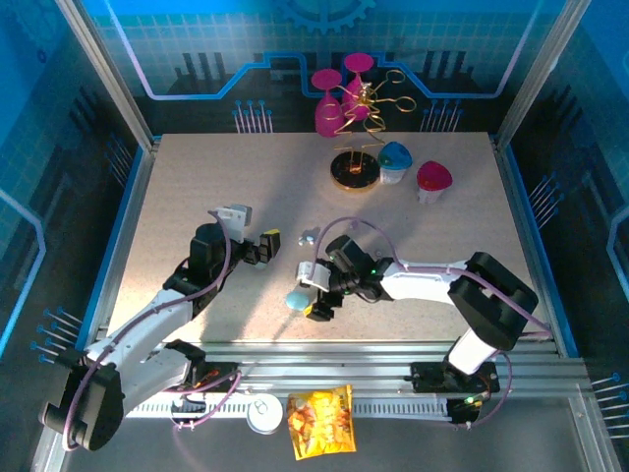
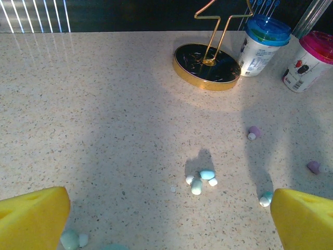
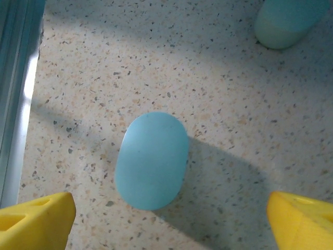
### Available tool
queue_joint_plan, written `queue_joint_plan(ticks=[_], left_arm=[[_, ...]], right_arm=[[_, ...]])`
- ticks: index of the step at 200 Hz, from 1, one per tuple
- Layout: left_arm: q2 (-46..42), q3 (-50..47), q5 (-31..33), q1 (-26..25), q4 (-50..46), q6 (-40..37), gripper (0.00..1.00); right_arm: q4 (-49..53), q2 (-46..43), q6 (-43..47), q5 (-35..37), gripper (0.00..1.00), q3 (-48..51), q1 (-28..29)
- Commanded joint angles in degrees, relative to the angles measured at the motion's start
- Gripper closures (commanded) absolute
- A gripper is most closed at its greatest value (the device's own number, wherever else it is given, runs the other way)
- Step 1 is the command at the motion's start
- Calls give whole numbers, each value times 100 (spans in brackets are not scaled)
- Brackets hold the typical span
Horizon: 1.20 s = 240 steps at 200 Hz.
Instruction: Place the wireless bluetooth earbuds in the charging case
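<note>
Top view: left pincer [image 1: 267, 246] and right pincer [image 1: 316, 298] both hang spread and empty above the table [image 1: 177, 197]; the case [image 1: 295, 300] lies just beside the right one. Left wrist: earbuds [image 2: 202, 179] lie scattered loose on the table. Right wrist: the case [image 3: 152, 160] lies flat, seemingly shut, untouched. Risk: such tiny earbuds may flick away under a clumsy pinch, or the smooth case may skid.

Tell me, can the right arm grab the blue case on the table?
Probably yes. The right gripper hangs open right above the pale blue case, and nothing lies between them.
</note>
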<state>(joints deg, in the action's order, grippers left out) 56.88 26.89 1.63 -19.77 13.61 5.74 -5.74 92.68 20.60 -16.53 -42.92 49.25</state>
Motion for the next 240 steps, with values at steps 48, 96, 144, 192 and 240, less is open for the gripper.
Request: queue_joint_plan(ticks=[48, 96, 144, 192, 240], left_arm=[[200, 132, -189, -18, 278, 79, 1], [37, 108, -135, -18, 142, 33, 0], [31, 147, -139, -17, 126, 33, 1], [90, 193, -176, -18, 153, 59, 0], [6, 92, -297, -14, 350, 52, 1]], right_arm=[[-1891, 418, -939, 632, 5, 434, 533], [-1850, 709, -782, 655, 18, 306, 487], [-1523, 865, -652, 487, 38, 240, 450], [-1395, 765, -595, 490, 60, 243, 434], [-1062, 134, -534, 523, 71, 283, 295]])
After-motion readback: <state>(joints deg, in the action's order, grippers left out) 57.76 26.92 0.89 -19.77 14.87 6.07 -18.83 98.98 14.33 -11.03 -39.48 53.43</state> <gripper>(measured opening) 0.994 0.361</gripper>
